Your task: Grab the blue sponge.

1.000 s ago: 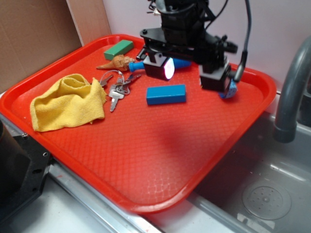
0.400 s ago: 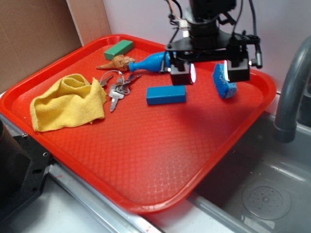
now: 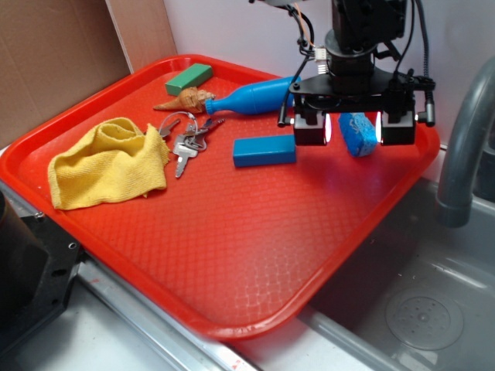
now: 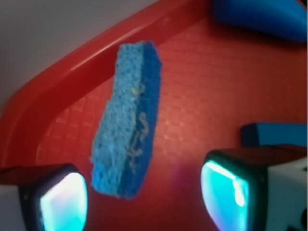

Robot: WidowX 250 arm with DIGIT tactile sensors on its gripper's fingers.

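At the left end of the red tray point(image 3: 232, 255) lies a crumpled yellow cloth point(image 3: 108, 164), and just right of it a bunch of keys point(image 3: 186, 143). Behind them, near the far rim, sit a green block point(image 3: 189, 76) and a small brown toy figure point(image 3: 186, 100) that meets the neck of a blue plastic bottle point(image 3: 251, 97). A smooth blue rectangular block point(image 3: 264, 150) rests flat towards the tray's middle.

Further right, the gripper point(image 3: 353, 130) hangs above the tray's far right corner with its fingers spread wide and holding nothing. The blue sponge point(image 4: 127, 122) lies between them on the tray floor, close to the raised rim. In the wrist view its long side runs away from the camera at a slight slant, nearer the left pad point(image 4: 62, 202) than the right one point(image 4: 227, 192). Neither pad appears to touch it.

The step in hand looks like lining up and lowering for the grasp. To do it well, the arm should probably shift a little so the sponge sits midway between the pads, then twist the wrist until they face its long sides squarely. A straight descent should keep the pad nearest the rim off it. Being soft, the sponge should compress, so a firm, low squeeze seems wise. To the right of the tray, a grey faucet point(image 3: 464, 139) stands over the sink point(image 3: 418, 309).
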